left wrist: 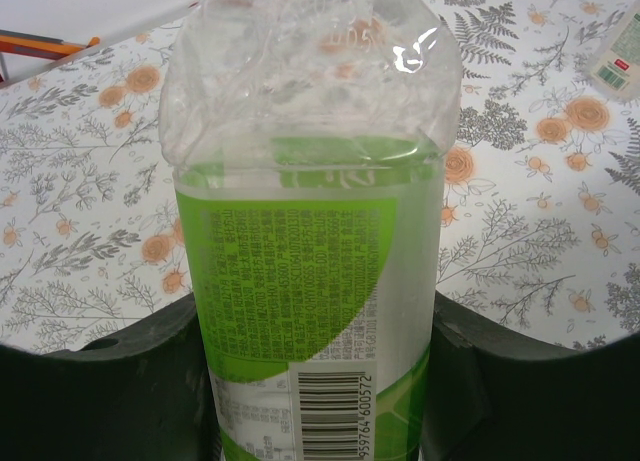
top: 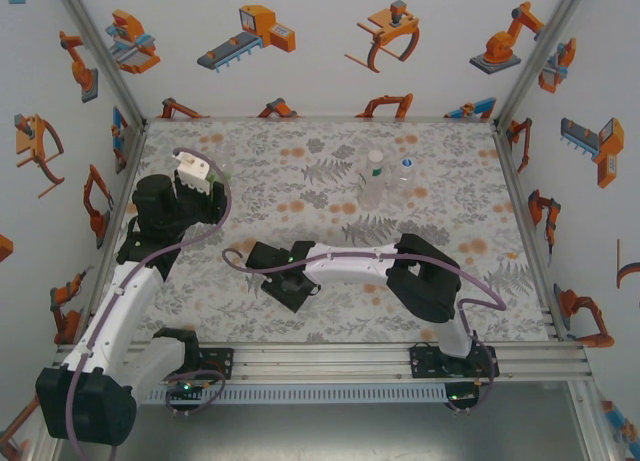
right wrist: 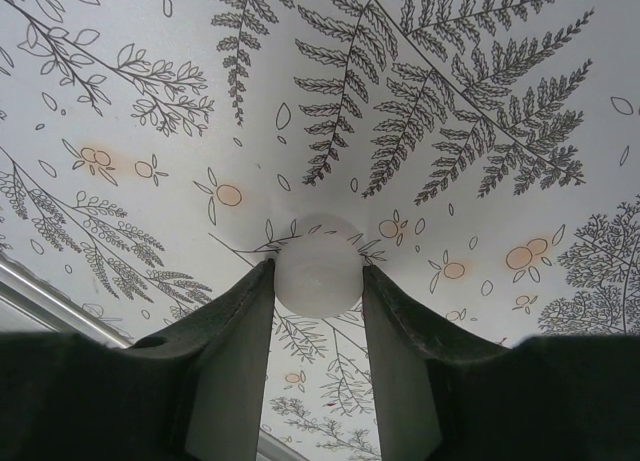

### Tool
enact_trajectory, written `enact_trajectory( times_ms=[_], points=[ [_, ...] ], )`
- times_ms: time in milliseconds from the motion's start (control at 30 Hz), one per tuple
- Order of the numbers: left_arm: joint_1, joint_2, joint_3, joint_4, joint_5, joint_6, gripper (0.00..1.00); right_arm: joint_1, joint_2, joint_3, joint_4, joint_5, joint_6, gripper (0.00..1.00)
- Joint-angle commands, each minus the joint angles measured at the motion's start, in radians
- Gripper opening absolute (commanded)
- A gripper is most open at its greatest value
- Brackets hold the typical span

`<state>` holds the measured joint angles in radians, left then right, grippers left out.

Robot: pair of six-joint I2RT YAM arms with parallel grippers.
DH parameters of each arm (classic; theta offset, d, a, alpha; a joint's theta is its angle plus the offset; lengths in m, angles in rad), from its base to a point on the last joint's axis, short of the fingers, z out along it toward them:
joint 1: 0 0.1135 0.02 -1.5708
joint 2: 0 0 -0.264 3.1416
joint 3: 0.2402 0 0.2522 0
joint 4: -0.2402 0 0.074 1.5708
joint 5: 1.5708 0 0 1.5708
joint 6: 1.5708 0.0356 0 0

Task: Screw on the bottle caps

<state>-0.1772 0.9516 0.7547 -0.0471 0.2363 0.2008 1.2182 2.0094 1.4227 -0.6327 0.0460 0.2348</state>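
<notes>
Two arms work apart on the fern-and-flower tablecloth (top: 300, 171). The left arm (top: 130, 291) rises from the lower left of the top view and bends at mid-left; its left gripper (top: 197, 171) sits there, clamped on a labelled bottle (left wrist: 310, 281). The right arm (top: 350, 264) lies low, stretched from its base at lower right leftward to the centre of the frame. Two more bottles stand upright just beside each other at upper centre-right, one faintly green (top: 372, 181), one clear (top: 404, 176), both topped with pale caps.

The left wrist view adds the label's detail: green and white, fine print, a barcode at the bottom; the dark fingers (left wrist: 100, 401) press both sides of the bottle, whose clear upper part is crumpled; its neck is cut off by the frame's top edge. The right wrist view shows the right gripper (right wrist: 318, 281) pointing down at the cloth, fingers (right wrist: 235, 361) closed against both sides of a white bottle cap (right wrist: 318, 271); the cloth puckers around it.
</notes>
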Motion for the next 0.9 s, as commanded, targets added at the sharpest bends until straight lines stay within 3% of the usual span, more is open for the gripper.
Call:
enact_trajectory(
  times_ms=[0,367,667,867],
  points=[
    [0.008,0.002,0.013,0.002,0.025,0.003,0.03,-0.002,0.010,0.027,-0.021,0.017,-0.010,0.39],
    [0.009,0.047,0.033,-0.015,0.136,0.017,0.03,-0.066,-0.106,-0.029,0.055,-0.019,0.016,0.35],
    [-0.013,0.088,0.046,-0.023,0.282,0.028,0.05,-0.241,-0.333,-0.166,0.145,-0.116,0.031,0.35],
    [-0.101,0.102,0.087,-0.083,0.317,0.097,0.05,-0.396,-0.509,-0.221,0.177,-0.192,0.019,0.35]
  ],
)
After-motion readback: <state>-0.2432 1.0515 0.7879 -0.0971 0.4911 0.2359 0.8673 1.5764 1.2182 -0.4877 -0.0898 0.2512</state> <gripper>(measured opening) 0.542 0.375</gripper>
